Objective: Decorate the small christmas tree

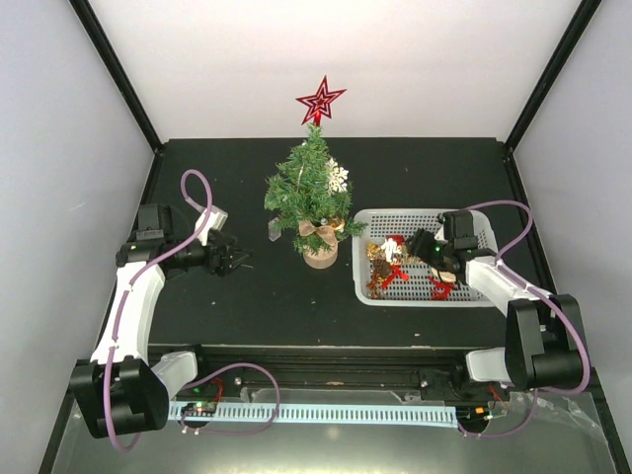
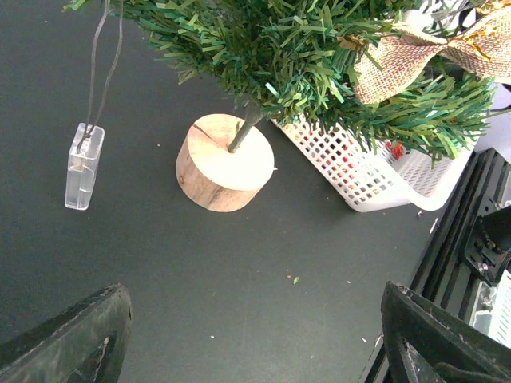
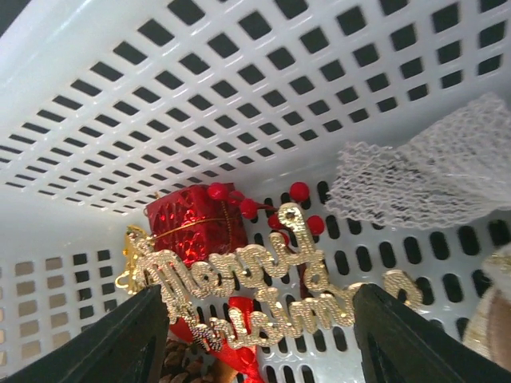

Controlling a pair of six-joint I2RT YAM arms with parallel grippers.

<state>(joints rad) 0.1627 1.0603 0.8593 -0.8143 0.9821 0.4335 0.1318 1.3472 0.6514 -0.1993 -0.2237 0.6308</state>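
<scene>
The small christmas tree (image 1: 312,188) stands at mid-table on a round wooden base (image 1: 320,257). It carries a red star (image 1: 320,101), a white snowflake (image 1: 338,178) and a burlap bow (image 1: 320,231). My left gripper (image 1: 237,262) is open and empty, low over the mat left of the tree. Its wrist view shows the base (image 2: 223,163) and branches (image 2: 303,56) ahead. My right gripper (image 1: 420,247) is open inside the white basket (image 1: 425,213). Its fingers (image 3: 120,343) straddle a gold "Merry Christmas" sign (image 3: 263,279) without gripping it.
In the basket (image 3: 239,80) lie a red gift box (image 3: 196,227), red berries (image 3: 299,191), white lace (image 3: 431,175) and a pine cone (image 3: 180,363). A clear plastic box on a wire (image 2: 84,165) hangs from the tree to the mat. The basket (image 2: 375,179) stands right of the tree.
</scene>
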